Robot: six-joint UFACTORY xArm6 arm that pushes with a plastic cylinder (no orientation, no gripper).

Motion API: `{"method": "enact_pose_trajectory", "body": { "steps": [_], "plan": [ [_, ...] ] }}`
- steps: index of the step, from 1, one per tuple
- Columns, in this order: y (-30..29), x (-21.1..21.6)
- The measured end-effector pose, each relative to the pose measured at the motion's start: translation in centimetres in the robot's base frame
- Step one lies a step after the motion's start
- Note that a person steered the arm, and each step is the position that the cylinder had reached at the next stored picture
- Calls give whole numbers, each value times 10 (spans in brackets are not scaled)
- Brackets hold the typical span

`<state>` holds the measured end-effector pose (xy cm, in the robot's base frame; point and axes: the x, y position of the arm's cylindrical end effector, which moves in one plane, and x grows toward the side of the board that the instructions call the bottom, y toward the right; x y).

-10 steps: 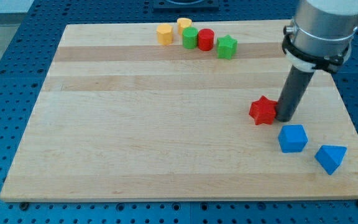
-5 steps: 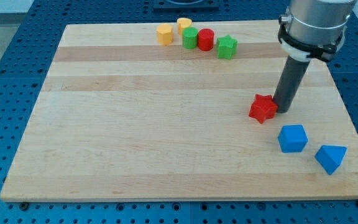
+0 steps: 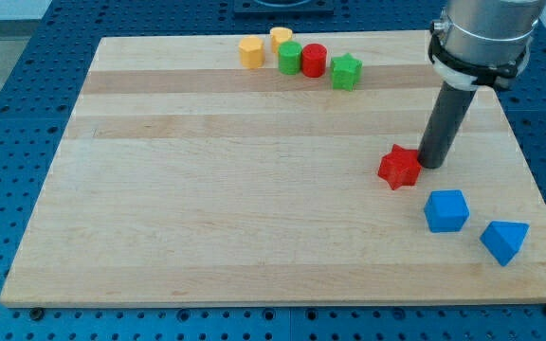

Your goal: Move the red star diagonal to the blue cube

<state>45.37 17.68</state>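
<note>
The red star (image 3: 400, 168) lies on the wooden board (image 3: 207, 189) at the view's right. The blue cube (image 3: 445, 210) sits below and to the right of it, a small gap between them. My tip (image 3: 432, 164) stands right at the star's upper right edge, touching or nearly touching it, above the blue cube.
A blue wedge-shaped block (image 3: 504, 241) lies right of the blue cube near the board's lower right corner. At the view's top stand two yellow blocks (image 3: 251, 51) (image 3: 281, 39), a green cylinder (image 3: 290, 58), a red cylinder (image 3: 314, 61) and a green star (image 3: 346, 71).
My tip has moved up the view from the star's right side to its upper right edge. The red star has shifted very slightly left.
</note>
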Motion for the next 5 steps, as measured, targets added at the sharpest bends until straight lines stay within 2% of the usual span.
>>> {"method": "enact_pose_trajectory", "body": {
  "steps": [2,5],
  "plan": [
    [-25,1],
    [-28,19]
  ]
}}
